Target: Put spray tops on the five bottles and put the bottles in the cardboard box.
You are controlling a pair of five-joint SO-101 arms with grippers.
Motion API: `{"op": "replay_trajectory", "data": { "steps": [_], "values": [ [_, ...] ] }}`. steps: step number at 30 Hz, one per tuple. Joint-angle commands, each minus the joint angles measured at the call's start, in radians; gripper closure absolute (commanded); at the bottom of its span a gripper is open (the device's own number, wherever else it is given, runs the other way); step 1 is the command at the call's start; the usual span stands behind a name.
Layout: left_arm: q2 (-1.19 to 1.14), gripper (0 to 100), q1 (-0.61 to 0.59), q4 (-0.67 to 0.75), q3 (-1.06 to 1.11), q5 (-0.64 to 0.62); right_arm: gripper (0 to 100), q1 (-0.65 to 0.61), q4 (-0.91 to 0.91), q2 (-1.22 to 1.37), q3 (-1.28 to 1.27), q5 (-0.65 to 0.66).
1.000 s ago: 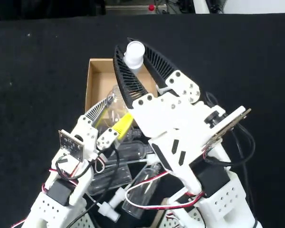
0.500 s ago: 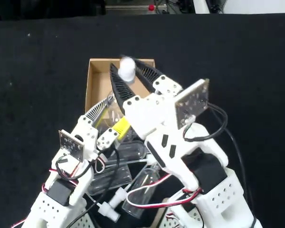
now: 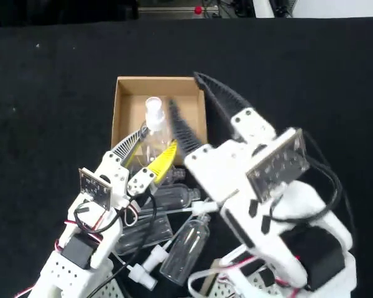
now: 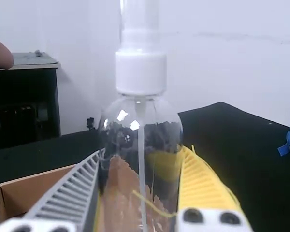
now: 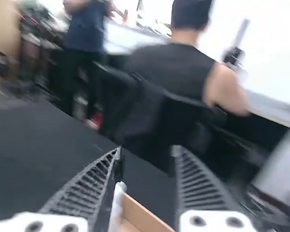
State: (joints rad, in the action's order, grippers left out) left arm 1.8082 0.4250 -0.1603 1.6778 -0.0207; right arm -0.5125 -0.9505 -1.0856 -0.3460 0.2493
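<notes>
Left wrist view: ribbed left end effector (image 4: 141, 155) tight around clear domed bottle (image 4: 140, 169); right wrist view: right end effector (image 5: 146, 152) agape

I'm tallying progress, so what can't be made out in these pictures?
1. High view: loose bottles lie partly under both arms, so their count is unclear.
2. High view: box floor, covered by the held bottle and right gripper.
3. Left wrist view: spray top nozzle, cut off by the edge.
</notes>
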Motion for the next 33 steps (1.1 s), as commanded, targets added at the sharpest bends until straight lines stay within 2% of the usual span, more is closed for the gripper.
{"op": "replay_trajectory", "data": {
  "steps": [1,5,11,15,21,25,30,33],
  "values": [
    [0.017,97,0.001,-0.005,0.022,-0.006,98.6,0.229,-0.009,0.028,-0.076,0.031],
    [0.017,97,-0.062,0.014,0.018,-0.006,96.6,0.377,0.163,0.024,-0.390,0.023],
    [0.017,97,-0.271,0.219,0.018,-0.006,96.3,0.400,0.526,0.022,-0.811,-0.137],
    [0.015,97,-0.371,0.302,0.018,-0.008,96.3,0.397,0.678,0.030,-0.928,-0.147],
    [-0.028,97,-0.377,0.322,-0.045,-0.008,96.3,0.394,0.750,0.030,-1.006,-0.147],
    [-0.233,97,-0.377,0.322,-0.182,-0.008,96.3,0.394,0.756,0.030,-1.012,-0.147],
    [-0.644,97,-0.377,0.324,-0.455,-0.006,96.4,0.394,0.756,0.030,-1.013,-0.147],
    [-0.905,97,-0.334,0.324,-0.616,-0.006,96.4,0.396,0.755,0.030,-1.015,-0.147]
  ]
}}
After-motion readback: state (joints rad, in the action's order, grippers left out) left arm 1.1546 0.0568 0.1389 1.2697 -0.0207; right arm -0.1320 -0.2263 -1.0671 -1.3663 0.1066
